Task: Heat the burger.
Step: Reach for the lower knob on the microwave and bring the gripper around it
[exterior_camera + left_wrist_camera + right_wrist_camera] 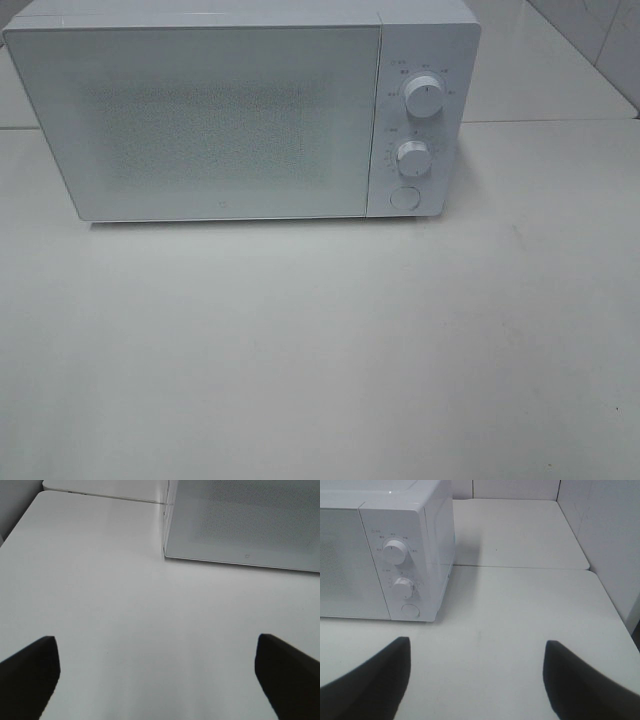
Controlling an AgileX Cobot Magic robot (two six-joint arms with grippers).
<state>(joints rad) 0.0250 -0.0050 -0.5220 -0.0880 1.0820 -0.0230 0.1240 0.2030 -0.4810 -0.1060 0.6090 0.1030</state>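
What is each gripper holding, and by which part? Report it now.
Nothing is held. The left gripper and the right gripper both stand open above the white table, with nothing between their fingers.

Kitchen-like test bench: white microwave (220, 120) on plain white table (320, 350), white panelled wall (612, 540) alongside.

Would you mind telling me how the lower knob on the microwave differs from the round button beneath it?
The lower knob stands out from the panel; the round button lies nearly flush. The knob has printed marks around it; the button has none. Both are white, round and sit right of the microwave door.
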